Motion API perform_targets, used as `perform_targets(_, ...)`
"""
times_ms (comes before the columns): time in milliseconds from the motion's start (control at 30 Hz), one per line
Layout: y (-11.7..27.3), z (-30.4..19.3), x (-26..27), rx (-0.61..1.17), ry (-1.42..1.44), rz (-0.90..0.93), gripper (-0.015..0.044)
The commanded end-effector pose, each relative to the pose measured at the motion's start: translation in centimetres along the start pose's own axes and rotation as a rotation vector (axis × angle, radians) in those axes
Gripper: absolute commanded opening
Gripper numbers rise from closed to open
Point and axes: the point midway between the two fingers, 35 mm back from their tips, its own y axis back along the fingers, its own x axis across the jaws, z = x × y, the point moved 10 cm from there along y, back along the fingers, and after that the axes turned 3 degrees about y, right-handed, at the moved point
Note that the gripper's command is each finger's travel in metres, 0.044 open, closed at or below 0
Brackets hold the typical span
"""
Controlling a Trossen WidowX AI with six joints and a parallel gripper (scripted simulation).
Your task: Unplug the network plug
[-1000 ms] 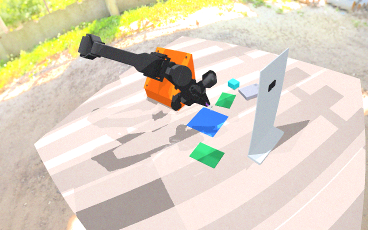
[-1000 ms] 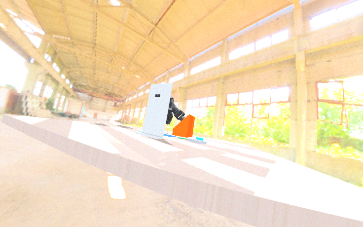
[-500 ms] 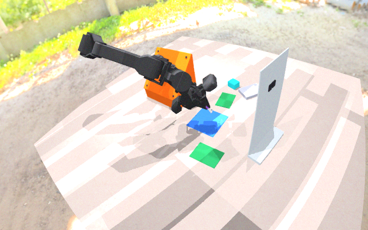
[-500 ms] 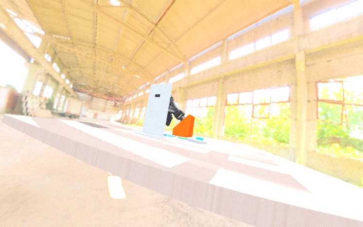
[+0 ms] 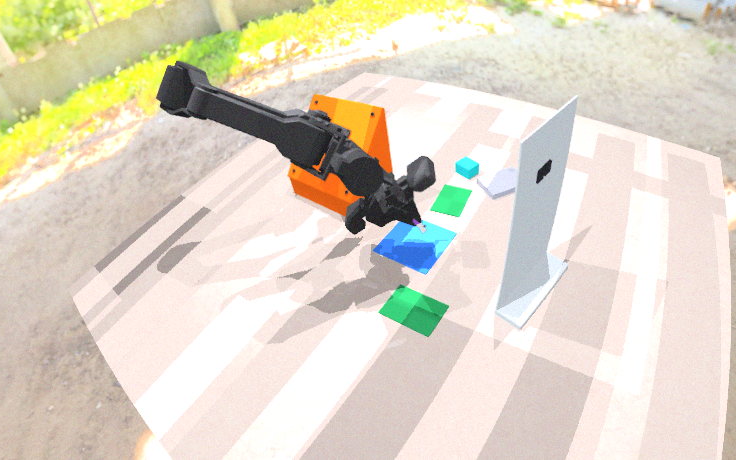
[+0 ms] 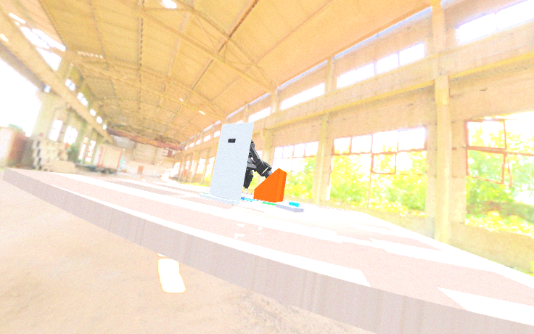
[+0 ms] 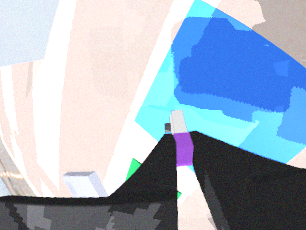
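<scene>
Wrist view: the plug (image 7: 181, 140) is sitting pinched between my two dark fingers, its purple body clamped and its pale tip sticking out ahead of them. My end effector (image 7: 182, 151) is closing on that plug and gripping it. I cannot tell whether the plug is touching the table (image 7: 107, 95).

The pale tip is hanging over the near edge of the blue marked square (image 7: 233, 85), whose surface is carrying darker shadow patches.

Top view is showing the plug (image 5: 418, 225) at the upper corner of the blue marked square (image 5: 415, 246), well apart from the upright panel (image 5: 537, 205), whose dark socket (image 5: 543, 170) is standing open. Two green squares (image 5: 451, 200) are flanking the blue one, and an orange wedge (image 5: 341, 149) is standing behind my arm (image 5: 280, 128).
</scene>
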Motion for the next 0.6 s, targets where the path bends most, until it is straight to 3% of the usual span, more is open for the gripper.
perform_targets(0,-0.5,-0.2,-0.4,0.006,0.003,0.001,0.0000)
perform_targets(567,-1.9,-0.3,-1.5,0.004,0.004,0.000,0.0000)
